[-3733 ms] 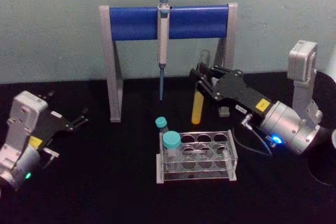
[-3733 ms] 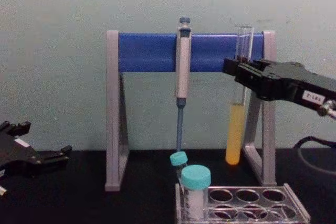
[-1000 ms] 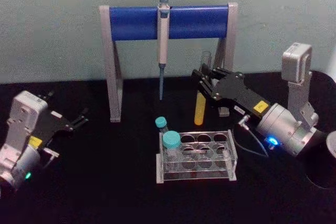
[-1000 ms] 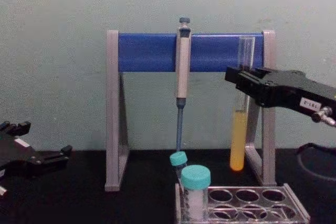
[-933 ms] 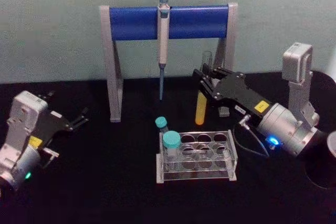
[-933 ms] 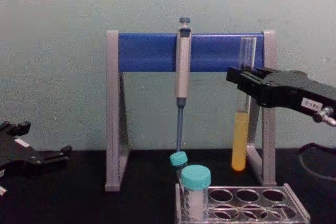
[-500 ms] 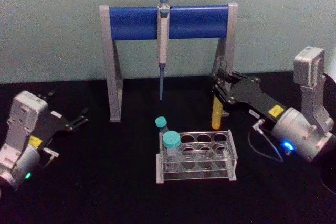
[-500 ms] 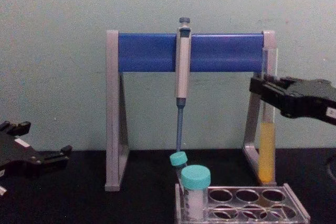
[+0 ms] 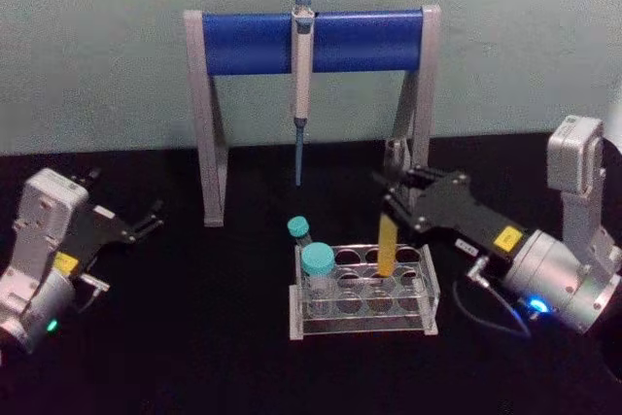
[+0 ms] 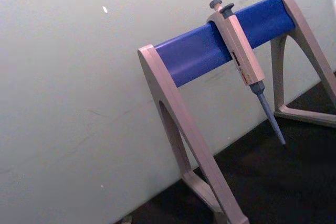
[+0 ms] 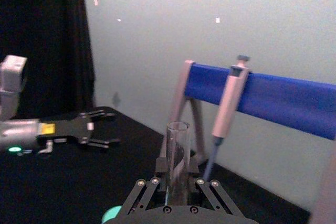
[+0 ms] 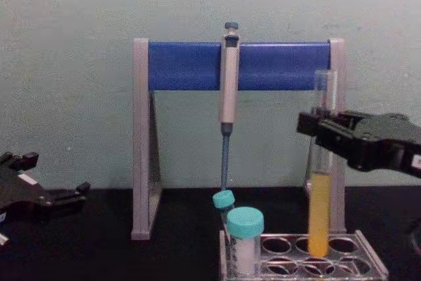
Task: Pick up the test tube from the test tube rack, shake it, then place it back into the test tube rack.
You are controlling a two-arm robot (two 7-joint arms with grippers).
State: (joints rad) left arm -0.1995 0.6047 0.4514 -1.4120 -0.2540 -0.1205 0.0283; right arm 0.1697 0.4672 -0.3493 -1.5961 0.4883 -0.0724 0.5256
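Yellow-filled test tube (image 12: 319, 218) hung lower right, pinched by the right gripper (image 12: 317, 126), tip above the test tube rack (image 12: 375, 261). Left gripper (image 9: 146, 221) idled far left, spread wide.

a black table (image 9: 194, 357) carries the grey-and-blue pipette stand (image 9: 360, 41) and, nearer, the clear test tube rack (image 9: 391, 312).

A laboratory bench: a pipette (image 9: 302, 85) hangs from a grey-and-blue stand (image 9: 253, 43) at twelve o'clock, a clear test tube rack (image 9: 364, 298) with teal-capped tubes (image 9: 317, 261) toward six.
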